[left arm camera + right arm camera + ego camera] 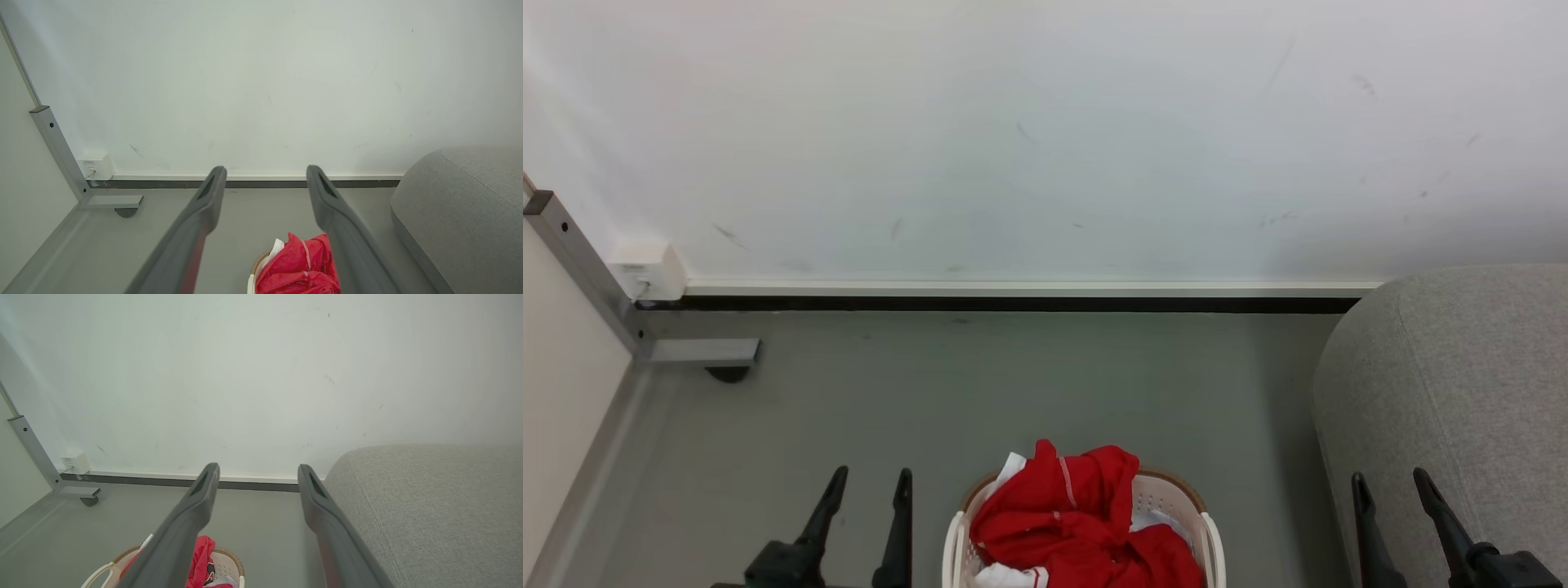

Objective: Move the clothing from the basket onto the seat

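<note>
Left end effector (872,474): fingers spread wide, nothing between them. It hangs over bare floor (1013,384) just left of the basket (1168,494), apart from it.

Right end effector (1388,475): same state, jaws wide, nothing gripped. In the head view its fingers overlap the near left edge of the seat (1462,384); can't tell whether they touch the fabric.

The clothing (1062,514) is all in the basket: a crumpled red heap rising above the brown rim, with white trim at the back left, a thin white stripe on the top fold and more white at the lower left. The right wrist view shows a small dark-and-white patch on the red cloth, too small to read.

The basket stands on the floor between the two end effectors, at the bottom centre of the head view, its near part cut off by the frame edge. The perforated white wall shows on the right side.

The seat is right of the basket, grey woven fabric with a rounded corner, and a strip of floor lies between them.

Further out: a white wall (1045,139) with faint scuff marks, and a pale skirting (1013,288) with a dark strip under it. A small white box (647,268) sits at the skirting's left end. A slanted grey metal post (580,261) ends in a flat foot (698,351) on the floor.
</note>
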